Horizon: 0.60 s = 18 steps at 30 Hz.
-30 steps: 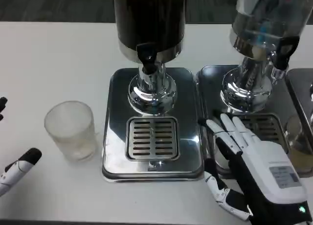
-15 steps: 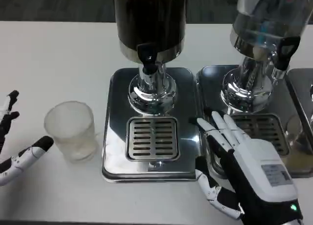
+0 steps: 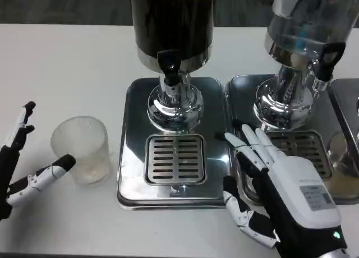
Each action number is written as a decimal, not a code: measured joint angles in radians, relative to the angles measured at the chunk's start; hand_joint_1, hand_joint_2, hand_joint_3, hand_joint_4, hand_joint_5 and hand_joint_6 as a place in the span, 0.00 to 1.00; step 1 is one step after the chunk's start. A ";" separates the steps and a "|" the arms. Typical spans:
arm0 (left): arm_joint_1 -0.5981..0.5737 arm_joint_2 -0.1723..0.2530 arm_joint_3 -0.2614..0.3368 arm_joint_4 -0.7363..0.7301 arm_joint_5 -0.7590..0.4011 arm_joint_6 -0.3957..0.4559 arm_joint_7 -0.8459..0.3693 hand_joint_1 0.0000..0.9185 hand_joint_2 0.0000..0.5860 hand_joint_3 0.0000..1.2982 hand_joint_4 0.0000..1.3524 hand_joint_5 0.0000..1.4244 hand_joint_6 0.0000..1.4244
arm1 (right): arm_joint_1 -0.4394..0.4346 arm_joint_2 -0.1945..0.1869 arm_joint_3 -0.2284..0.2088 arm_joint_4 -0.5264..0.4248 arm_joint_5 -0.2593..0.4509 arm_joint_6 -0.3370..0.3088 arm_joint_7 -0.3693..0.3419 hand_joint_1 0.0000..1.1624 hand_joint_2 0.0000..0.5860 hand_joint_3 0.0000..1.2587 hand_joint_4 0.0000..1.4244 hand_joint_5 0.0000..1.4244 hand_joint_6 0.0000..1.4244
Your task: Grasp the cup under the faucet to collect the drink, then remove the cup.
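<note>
Frosted plastic, the cup (image 3: 81,148) stands upright on the white table (image 3: 67,61), left of the steel drip tray (image 3: 132,134) and not under the black faucet (image 3: 170,67). We see our left hand (image 3: 25,162) just left of the cup, fingers spread and holding nothing, its wrist cut off by the frame's edge. Our right hand (image 3: 280,185) lies with fingers apart, empty, over the neighbouring tray (image 3: 238,90), hiding part of that grate. Both dispensers' tops are cropped away.
</note>
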 measured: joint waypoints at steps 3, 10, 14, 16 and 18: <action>-0.004 0.000 -0.021 -0.001 0.021 0.007 0.022 0.15 0.11 0.00 0.00 0.09 0.11 | 0.005 -0.032 -0.027 0.003 0.029 -0.013 0.000 0.42 1.00 0.12 0.01 0.00 0.09; -0.039 -0.003 -0.044 0.003 0.032 0.018 0.026 0.15 0.11 0.00 0.00 0.09 0.11 | 0.005 -0.035 -0.033 0.004 0.052 -0.015 0.000 0.42 1.00 0.12 0.01 0.00 0.09; -0.069 -0.003 -0.068 0.023 0.034 0.026 0.026 0.16 0.11 0.00 0.00 0.09 0.10 | 0.004 -0.038 -0.035 0.004 0.059 -0.015 0.001 0.42 0.99 0.12 0.01 0.00 0.09; -0.078 -0.003 -0.075 0.030 0.034 0.029 0.026 0.16 0.11 0.00 0.00 0.09 0.10 | 0.004 -0.039 -0.037 0.004 0.066 -0.015 0.003 0.42 0.99 0.12 0.01 0.00 0.09; -0.089 -0.003 -0.083 0.044 0.035 0.039 0.026 0.16 0.11 0.00 0.00 0.08 0.10 | 0.004 -0.040 -0.037 0.004 0.068 -0.015 0.006 0.42 0.99 0.12 0.01 0.00 0.09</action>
